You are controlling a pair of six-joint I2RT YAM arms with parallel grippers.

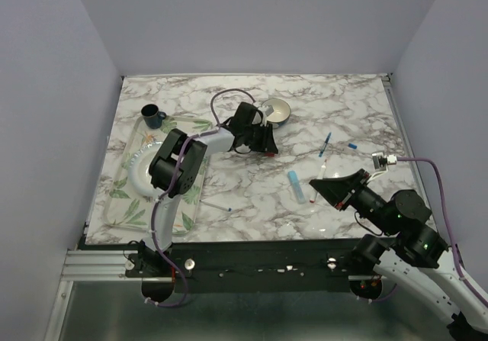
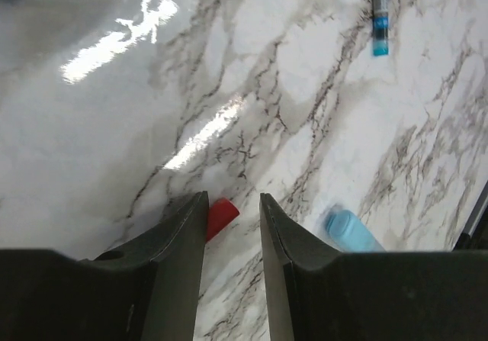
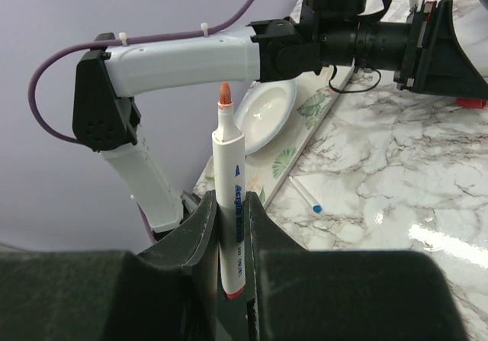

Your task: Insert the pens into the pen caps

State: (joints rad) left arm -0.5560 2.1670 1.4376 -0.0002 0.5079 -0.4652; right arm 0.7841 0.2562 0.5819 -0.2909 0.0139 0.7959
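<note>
Though indistinct overhead, right fingers [image 3: 197, 238] clamp red-tipped pen [image 3: 229, 175].

I stand at a white bench [image 1: 252, 192] veined in grey, boxed in by plain pale lilac walls [image 1: 252, 20] behind and at both sides. Light lies in bright glare patches [image 2: 114, 43] on its glossy top.

Brightness: soft, even light is filling all three views.
Glare: white streaks are shining on the bench [image 2: 122, 40] in both wrist views.
Shadows: only faint ones are showing overhead.
Focus: the pen [image 3: 229, 196] is showing sharp; the pale blue marker [image 2: 347, 230] is blurring.
</note>
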